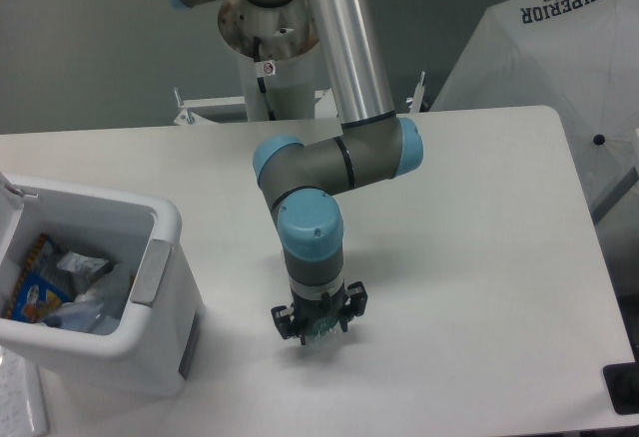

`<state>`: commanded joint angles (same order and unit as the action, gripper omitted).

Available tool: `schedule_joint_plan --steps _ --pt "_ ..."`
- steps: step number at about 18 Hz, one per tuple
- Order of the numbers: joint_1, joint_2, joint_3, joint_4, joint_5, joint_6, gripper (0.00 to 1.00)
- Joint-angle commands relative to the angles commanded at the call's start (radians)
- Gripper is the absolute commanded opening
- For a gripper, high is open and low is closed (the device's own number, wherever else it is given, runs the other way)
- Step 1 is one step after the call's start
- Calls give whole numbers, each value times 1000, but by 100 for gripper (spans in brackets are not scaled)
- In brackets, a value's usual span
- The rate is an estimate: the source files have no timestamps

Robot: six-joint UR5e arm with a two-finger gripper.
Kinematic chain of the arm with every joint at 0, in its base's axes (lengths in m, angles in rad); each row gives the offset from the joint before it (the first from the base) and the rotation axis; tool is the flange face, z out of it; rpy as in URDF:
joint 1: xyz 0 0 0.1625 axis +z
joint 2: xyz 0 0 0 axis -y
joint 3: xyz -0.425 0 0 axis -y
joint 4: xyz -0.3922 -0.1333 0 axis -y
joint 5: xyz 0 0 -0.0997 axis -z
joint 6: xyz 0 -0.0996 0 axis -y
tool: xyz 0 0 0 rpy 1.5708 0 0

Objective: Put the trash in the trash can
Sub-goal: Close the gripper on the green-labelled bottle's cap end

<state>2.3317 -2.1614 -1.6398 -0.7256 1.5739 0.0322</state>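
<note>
My gripper [319, 335] points straight down at the table, right of the trash can [150, 219]. Its black fingers show below the wrist. A small pale, greenish piece of clear plastic [319, 334] peeks out under the black gripper body and looks like part of a trash bottle; I cannot tell whether the fingers are closed on it. The white boxy trash can stands at the front left with a grey panel [150, 270] on its side. A bluish clear bottle [92, 305] lies inside it.
Beside the bottle, the can holds a blue-and-yellow printed packet [33, 289] and a grey wrapper [82, 264]. A white umbrella [559, 68] stands past the table's right edge. The arm's base [270, 48] is at the back. A black object [623, 387] sits at the front right corner.
</note>
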Motion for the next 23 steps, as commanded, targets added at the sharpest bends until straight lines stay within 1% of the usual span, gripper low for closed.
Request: schedule_joint_plan --steps 2,5,17,20,23 --pt "0 2 8 -2 0 0 68" --pt "0 15 9 -2 0 2 68" --pt "5 15 18 0 0 5 67" --pt "9 15 32 2 0 3 67" --pt "9 29 48 0 -2 5 67"
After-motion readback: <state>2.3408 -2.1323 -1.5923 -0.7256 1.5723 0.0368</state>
